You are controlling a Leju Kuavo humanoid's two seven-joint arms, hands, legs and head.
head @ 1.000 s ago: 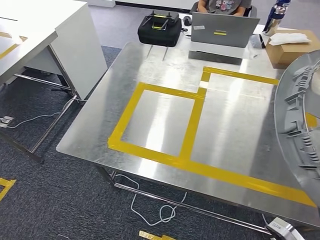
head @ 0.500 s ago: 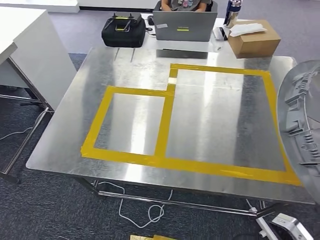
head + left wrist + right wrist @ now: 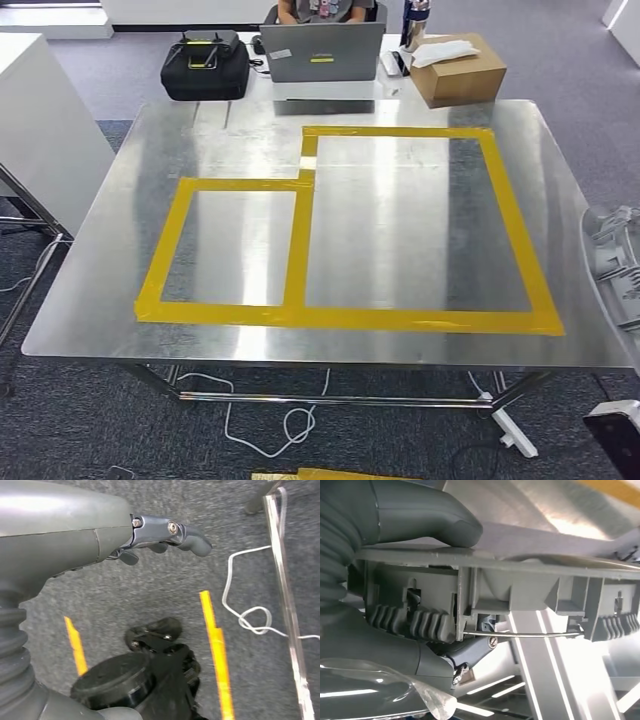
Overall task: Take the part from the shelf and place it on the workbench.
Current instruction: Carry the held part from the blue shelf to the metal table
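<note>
My right hand point(image 3: 433, 580) grips one grey plastic part point(image 3: 615, 265); left hand point(image 3: 162, 535) hangs spread. One steel workbench point(image 3: 113, 250), grey carpet point(image 3: 573, 60).

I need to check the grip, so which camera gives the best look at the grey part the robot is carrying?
The right wrist view: the grey part fills it close up, ribs and clips sharp, with the right hand holding its edge. The head view catches just its curved end at the right border. The left wrist view looks at carpet.
</note>
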